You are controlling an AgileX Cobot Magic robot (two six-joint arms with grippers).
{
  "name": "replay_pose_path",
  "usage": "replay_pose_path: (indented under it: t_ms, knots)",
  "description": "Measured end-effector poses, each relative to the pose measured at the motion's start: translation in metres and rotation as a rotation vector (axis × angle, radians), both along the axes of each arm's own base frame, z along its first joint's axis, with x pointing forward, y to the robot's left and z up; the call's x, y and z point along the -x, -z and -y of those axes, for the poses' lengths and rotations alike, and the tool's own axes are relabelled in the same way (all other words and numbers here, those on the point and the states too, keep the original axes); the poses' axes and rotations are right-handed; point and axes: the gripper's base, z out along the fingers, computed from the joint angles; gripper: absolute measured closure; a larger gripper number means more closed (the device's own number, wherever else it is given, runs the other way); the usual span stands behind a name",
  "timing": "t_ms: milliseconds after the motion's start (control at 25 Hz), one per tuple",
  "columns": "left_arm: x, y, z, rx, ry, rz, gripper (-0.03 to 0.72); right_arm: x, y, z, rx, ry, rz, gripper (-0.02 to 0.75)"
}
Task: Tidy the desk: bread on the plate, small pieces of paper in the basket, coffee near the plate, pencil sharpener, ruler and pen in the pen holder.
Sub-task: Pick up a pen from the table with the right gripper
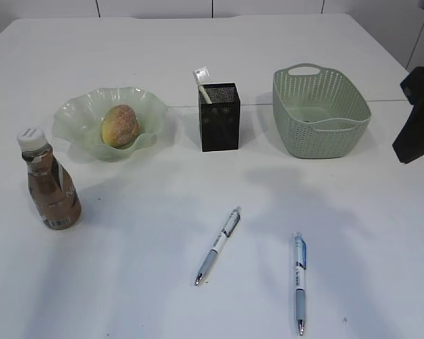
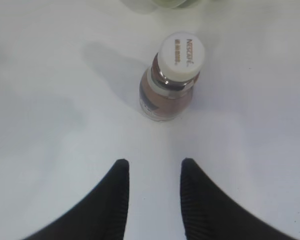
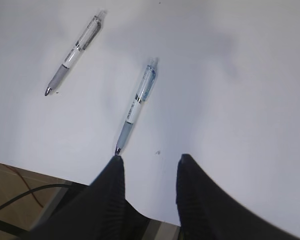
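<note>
Both pincers hang open and empty; the right pincer point(image 3: 149, 162) hovers to the right of the green basket, away from the pens. The pens' step seems next (bread already plated): descend, grip, carry to the pen holder point(image 1: 220, 116).

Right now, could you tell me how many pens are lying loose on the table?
2. One pen lies near the centre front, below the pen holder; the other pen lies to its right, near the front edge. More could be hidden inside the holder.
</note>
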Motion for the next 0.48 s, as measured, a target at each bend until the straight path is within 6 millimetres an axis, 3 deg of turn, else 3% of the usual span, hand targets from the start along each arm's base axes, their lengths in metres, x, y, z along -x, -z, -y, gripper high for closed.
replay_pose_path:
  t_ms: [480]
  knots:
    - [0.000, 0.000, 0.002, 0.024, -0.005, 0.001, 0.450, -0.009, 0.012, -0.001, -0.009, 0.059, -0.061, 0.448]
